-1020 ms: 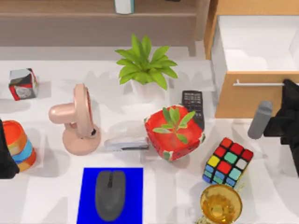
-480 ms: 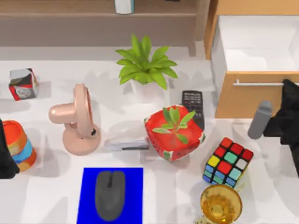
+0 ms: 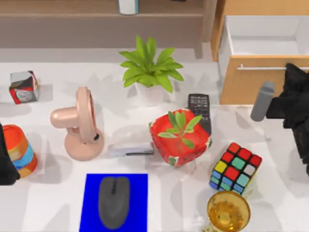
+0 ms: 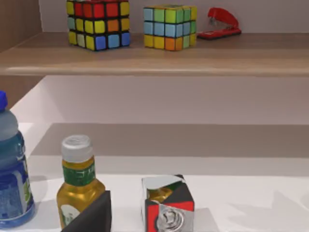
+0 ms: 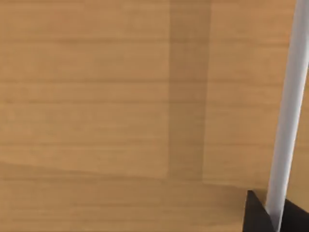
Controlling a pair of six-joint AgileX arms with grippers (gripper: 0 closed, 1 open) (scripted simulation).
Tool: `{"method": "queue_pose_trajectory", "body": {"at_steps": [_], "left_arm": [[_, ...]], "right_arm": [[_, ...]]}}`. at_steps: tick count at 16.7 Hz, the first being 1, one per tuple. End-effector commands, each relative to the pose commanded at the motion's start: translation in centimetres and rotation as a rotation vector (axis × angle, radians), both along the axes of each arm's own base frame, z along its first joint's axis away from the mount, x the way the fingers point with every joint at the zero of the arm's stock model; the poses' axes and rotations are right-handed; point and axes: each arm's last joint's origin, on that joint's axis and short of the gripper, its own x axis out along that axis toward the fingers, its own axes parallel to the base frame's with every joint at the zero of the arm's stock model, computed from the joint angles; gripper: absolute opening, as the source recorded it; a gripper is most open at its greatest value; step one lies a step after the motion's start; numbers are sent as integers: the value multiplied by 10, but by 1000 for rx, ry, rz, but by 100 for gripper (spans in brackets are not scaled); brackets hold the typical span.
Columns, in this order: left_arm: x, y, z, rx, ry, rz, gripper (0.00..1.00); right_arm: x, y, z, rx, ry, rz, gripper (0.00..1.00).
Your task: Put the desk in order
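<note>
mouse (image 3: 114, 201) on mat (image 3: 91, 182), fan (image 3: 79, 123) behind

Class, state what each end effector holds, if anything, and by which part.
The right end effector grips the drawer by its handle. The left arm sits parked at the desk's left edge.

Drawer pushed partway in at the upper right of the top view.

The drawer front (image 3: 251, 79) with its handle bar (image 3: 263, 67) now sits higher in the frame than before, so less of the white drawer interior shows. The right gripper (image 3: 289, 77) has moved up with it, staying at the handle, and the grey cylinder (image 3: 262, 100) on that arm has risen too.
</note>
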Motion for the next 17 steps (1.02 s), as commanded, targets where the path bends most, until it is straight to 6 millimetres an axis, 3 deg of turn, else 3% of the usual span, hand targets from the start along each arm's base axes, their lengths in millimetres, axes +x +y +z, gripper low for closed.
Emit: {"method": "queue_pose_trajectory", "body": {"at_steps": [3,8,17], "left_arm": [[0,0,0,0,0,0,100],[0,0,0,0,0,0,100],[0,0,0,0,0,0,100]], "right_arm": [[12,-1,1,-1,-6,0,0],[14,0,1,2,-5,1,0],[59,0,0,1,0,0,0]]}}
